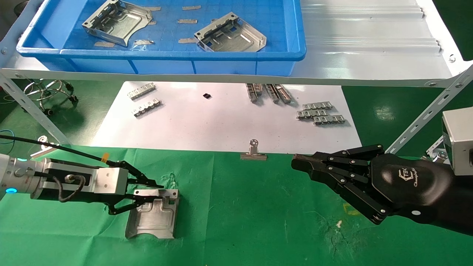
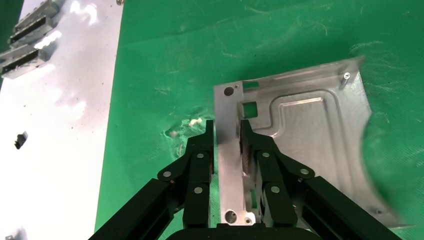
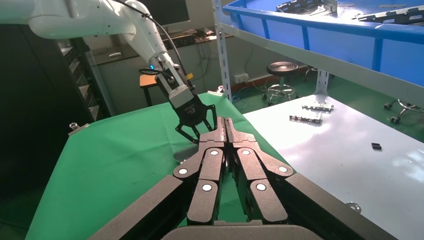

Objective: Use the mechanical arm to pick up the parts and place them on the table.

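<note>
On the green table (image 1: pixel 236 221), toward the robot's left, one part (image 1: pixel 153 214) lies flat with its curved cut-out edge turned toward the robot and its straight rimmed edge on the far side. The left gripper (image 1: pixel 147 195) reaches in from the left, and the left wrist view shows how it stands to the plate: the two black fingers (image 2: pixel 200 155) straddle the raised rim along one side of the part (image 2: pixel 300 140), one pad outside the flange and one inside, closed onto the metal with no gap showing. The grip runs along the plate's edge rather than across its body — so the plate extends away from the jaws on one side only, resting on the cloth. The part looks already set down; what remains, I judge, is for the fingers to part and back off along the rim's line without dragging it. Two more parts (image 1: pixel 118 20) wait in the blue bin (image 1: pixel 166 55) on the shelf above, well apart from either arm. The right gripper (image 1: pixel 301 162) hovers over the table's right side, fingers pressed together and holding nothing — farther from the placed part than the left.
</note>
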Controlling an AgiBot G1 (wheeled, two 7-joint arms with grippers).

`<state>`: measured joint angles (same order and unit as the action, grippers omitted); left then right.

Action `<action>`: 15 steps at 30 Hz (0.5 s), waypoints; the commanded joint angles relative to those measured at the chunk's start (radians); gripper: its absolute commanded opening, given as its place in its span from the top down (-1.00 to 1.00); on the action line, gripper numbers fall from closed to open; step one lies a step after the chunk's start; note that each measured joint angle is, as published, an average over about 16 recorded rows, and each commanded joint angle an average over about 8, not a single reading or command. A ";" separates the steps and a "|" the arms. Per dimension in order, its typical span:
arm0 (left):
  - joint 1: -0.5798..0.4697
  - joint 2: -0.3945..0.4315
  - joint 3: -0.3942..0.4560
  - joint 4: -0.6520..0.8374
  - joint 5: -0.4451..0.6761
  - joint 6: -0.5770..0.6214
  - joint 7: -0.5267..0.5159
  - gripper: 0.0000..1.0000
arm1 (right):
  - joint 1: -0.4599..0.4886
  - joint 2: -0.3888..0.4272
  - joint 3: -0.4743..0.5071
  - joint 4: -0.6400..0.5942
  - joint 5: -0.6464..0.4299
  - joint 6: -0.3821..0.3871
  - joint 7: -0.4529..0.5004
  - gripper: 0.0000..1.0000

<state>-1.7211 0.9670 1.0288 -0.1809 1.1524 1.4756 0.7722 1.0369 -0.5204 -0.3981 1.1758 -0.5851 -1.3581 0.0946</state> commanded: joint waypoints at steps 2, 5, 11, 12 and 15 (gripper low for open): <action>-0.004 0.004 0.001 0.016 0.001 0.003 0.007 -1.00 | 0.000 0.000 0.000 0.000 0.000 0.000 0.000 1.00; -0.014 0.001 -0.004 0.027 -0.007 0.027 0.006 -1.00 | 0.000 0.000 0.000 0.000 0.000 0.000 0.000 1.00; -0.017 -0.023 -0.022 0.001 -0.067 0.113 -0.062 -1.00 | 0.000 0.000 0.000 0.000 0.000 0.000 0.000 1.00; -0.009 -0.032 -0.023 -0.019 -0.086 0.123 -0.088 -1.00 | 0.000 0.000 0.000 0.000 0.000 0.000 0.000 0.98; 0.027 -0.071 -0.018 -0.115 -0.159 0.133 -0.190 -1.00 | 0.000 0.000 0.000 0.000 0.000 0.000 0.000 0.43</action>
<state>-1.6938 0.8961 1.0115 -0.2970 0.9993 1.6012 0.5841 1.0369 -0.5204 -0.3981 1.1758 -0.5851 -1.3581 0.0946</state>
